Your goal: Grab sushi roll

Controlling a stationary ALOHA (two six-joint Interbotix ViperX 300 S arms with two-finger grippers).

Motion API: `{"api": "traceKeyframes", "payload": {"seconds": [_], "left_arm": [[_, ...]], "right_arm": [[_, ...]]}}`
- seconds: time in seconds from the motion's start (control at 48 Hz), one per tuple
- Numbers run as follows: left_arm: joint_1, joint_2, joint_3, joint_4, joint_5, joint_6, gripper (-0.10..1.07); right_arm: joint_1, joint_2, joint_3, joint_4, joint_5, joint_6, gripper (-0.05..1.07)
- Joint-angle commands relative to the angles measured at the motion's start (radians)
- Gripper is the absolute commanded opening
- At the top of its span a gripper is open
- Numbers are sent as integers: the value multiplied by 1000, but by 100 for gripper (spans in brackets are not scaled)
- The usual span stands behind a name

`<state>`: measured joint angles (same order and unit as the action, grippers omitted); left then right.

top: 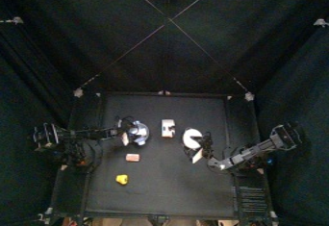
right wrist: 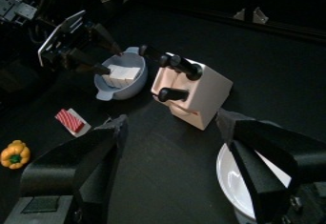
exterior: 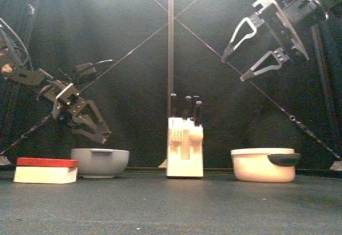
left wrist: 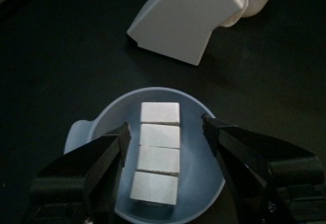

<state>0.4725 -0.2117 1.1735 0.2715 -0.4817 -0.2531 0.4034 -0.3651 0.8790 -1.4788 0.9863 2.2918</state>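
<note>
The sushi roll [left wrist: 158,152] — a row of white blocks — lies in a pale blue-grey bowl [left wrist: 102,132] on the table [left wrist: 64,66], on the left side. In the left wrist view the left gripper [left wrist: 163,166] hangs directly over the bowl, fingers [left wrist: 95,171] spread wide to either side of the roll, not touching it as far as the view shows. In the front view the left gripper [exterior: 91,119] sits just above the bowl [exterior: 100,161], tilted down toward it.

Next to the bowl, near the table's middle, stands a white knife block [exterior: 185,147] w/ dark handles sticking out of its top; the right wrist view shows the block [right wrist: 193,92] beside the bowl [right wrist: 117,85], the roll [right wrist: 124,72] inside, and the left arm's gripper [right wrist: 128,58] over it. To the block's right sits a white pot [exterior: 265,164] w/ a dark handle.

A red-and-white block [exterior: 46,169] lies at the table's left front, and a small yellow pepper [right wrist: 14,152] further front — it looks like a pepper, though small in the top view [top: 122,179].

The right gripper [exterior: 263,54] is held high above the right side, over the white pot; fingers [right wrist: 76,166] released, wide apart, holding nothing.
</note>
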Motion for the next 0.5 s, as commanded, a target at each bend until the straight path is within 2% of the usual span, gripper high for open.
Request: {"api": "traceKeyframes", "payload": {"seconds": [0.0, 0.25, 0.479], "left_arm": [[-2, 2, -17, 9, 15, 3, 94], [-3, 29, -29, 14, 26, 18, 94], [-2, 110, -67, 12, 26, 49, 94]], "right_arm": [[0, -17, -12, -5, -3, 2, 102], [-3, -17, -9, -5, -5, 2, 102], [-3, -15, -11, -5, -5, 2, 102]]}}
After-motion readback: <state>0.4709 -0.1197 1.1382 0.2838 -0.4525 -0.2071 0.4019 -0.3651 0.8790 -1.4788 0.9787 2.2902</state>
